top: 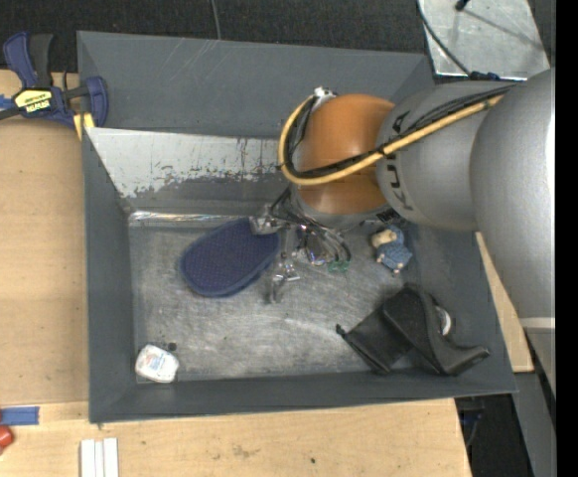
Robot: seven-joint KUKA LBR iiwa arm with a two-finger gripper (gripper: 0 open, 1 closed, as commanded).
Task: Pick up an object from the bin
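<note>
In the bin's [105, 296] front left corner you see 1 small white lump [156, 364], well apart from the rest. The dark blue oval pad [221, 259] lies mid-floor, with the gripper [287, 264] low at its right end. You can tell that the claw is apart. This looks like the approach step. Next you need a firm close on the pad's edge, clear of the black folded piece [408, 334] further right.
</note>
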